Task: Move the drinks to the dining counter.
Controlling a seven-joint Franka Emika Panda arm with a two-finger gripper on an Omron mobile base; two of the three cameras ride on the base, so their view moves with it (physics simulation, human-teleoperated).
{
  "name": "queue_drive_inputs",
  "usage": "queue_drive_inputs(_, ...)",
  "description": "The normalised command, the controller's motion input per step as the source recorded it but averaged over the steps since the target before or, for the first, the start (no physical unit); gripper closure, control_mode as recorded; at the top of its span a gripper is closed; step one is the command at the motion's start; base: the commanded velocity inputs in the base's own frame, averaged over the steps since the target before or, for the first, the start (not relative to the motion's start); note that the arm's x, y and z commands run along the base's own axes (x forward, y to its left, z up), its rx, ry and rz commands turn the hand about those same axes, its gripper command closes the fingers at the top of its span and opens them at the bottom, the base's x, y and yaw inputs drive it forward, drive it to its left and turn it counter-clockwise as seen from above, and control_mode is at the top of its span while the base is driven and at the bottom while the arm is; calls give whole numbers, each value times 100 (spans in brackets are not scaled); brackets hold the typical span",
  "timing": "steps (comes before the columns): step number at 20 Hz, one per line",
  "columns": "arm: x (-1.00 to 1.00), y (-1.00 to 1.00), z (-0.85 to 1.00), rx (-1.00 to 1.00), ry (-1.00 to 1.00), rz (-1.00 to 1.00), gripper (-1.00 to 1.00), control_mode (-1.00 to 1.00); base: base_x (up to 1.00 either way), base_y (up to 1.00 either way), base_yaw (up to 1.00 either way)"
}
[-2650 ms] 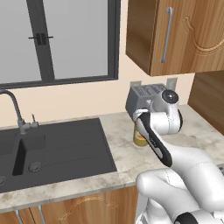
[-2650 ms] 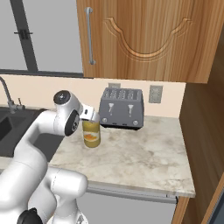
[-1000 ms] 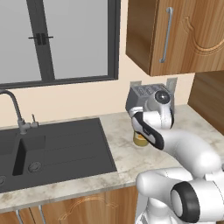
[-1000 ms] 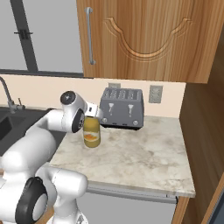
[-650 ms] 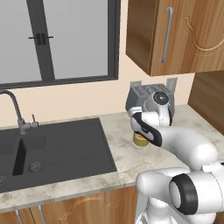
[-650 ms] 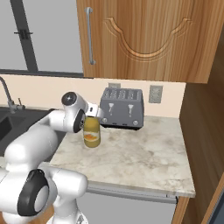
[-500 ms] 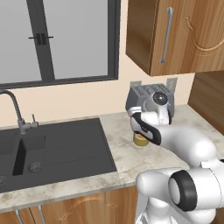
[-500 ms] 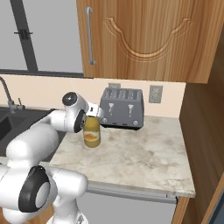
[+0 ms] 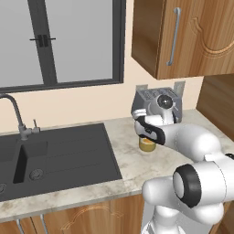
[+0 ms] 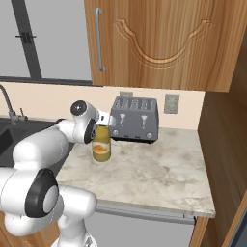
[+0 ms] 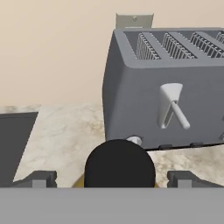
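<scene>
One of the drinks, an orange-juice bottle (image 10: 101, 146) with a black cap (image 11: 119, 164), is held upright just off the marble worktop (image 10: 149, 173) just in front of the grey toaster. Its lower part also shows under the hand in the left base view (image 9: 147, 144). My gripper (image 11: 112, 179) holds the bottle by its upper part, its fingers closed on it. Its fingertips (image 11: 38, 179) stand wide to either side of the cap. In the base views the hand (image 9: 147, 129) (image 10: 102, 124) covers the bottle's neck. The dining counter is out of view.
The grey toaster (image 10: 133, 119) stands against the wall right behind the bottle. A black sink (image 9: 50, 157) with a tap (image 9: 16, 114) lies to the left. Wooden cupboards (image 10: 159, 41) hang overhead. Bare worktop stretches to the right of the bottle, up to a wooden side panel (image 10: 222, 159).
The arm has turned a little at the wrist and elbow, with the hand staying over the bottle's top. The bottle has risen slightly and the jaws are closed on it.
</scene>
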Motion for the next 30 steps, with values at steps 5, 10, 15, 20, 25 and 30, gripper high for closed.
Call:
queue_drive_inputs(5, 0, 0, 0, 0, 0, 0, -100, -100, 0, 0, 0)
queue_drive_inputs(10, 0, 0, 0, 0, 0, 0, 100, -100, 0, 0, 0)
queue_drive_inputs(15, 0, 0, 0, 0, 0, 0, 100, -100, 0, 0, 0)
queue_drive_inputs(20, -1, 0, 28, -2, -26, 0, 100, -100, 0, 0, 0)
queue_drive_inputs(25, -16, 0, 35, -3, -34, 0, 100, -100, 0, 0, 0)
queue_drive_inputs(30, -10, 0, 2, 0, -2, 0, 100, -100, 0, 0, 0)
